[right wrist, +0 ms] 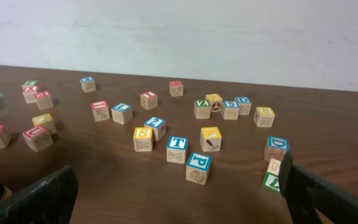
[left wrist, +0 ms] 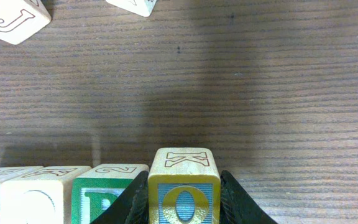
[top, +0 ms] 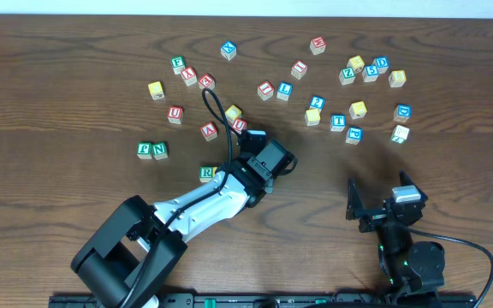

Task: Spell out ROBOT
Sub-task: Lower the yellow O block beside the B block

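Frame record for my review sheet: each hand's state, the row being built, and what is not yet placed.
left hand: shut on O cube, K face up
position: O cube beside green-bordered cube in the row
row start: R cube, the rest hidden under the arm overhead
right hand: open, empty
not yet placed: T cube, among the scattered cubes

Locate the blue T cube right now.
Overhead view, right half of the table: the T cube lies free between a yellow cube on its left and the P cube at its lower right.
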Action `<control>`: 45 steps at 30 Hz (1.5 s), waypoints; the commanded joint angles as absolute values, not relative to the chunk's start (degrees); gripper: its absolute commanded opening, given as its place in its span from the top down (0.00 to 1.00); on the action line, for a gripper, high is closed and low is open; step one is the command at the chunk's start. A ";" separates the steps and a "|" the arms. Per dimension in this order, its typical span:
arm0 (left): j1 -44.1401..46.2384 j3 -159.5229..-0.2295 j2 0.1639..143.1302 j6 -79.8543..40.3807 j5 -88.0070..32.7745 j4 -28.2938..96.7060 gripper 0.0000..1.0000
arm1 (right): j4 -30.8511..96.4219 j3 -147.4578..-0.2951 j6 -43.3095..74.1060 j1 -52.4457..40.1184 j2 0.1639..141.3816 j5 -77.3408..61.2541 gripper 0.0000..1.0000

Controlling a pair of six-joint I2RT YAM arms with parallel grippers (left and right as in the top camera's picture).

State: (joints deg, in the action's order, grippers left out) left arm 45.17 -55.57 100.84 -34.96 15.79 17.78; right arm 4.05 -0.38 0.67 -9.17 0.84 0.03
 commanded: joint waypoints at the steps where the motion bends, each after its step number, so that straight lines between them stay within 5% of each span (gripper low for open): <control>1: 45.01 -54.61 100.95 -35.88 16.91 17.89 0.92 | 4.32 -0.30 1.23 -8.67 0.78 0.49 0.01; 45: 45.01 -54.61 100.95 -34.41 16.05 20.23 0.93 | 4.32 -0.30 1.23 -8.67 0.78 0.49 0.01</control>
State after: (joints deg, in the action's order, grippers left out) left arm 45.17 -55.57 100.84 -34.30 14.52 19.97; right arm 4.05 -0.38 0.67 -9.17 0.84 0.03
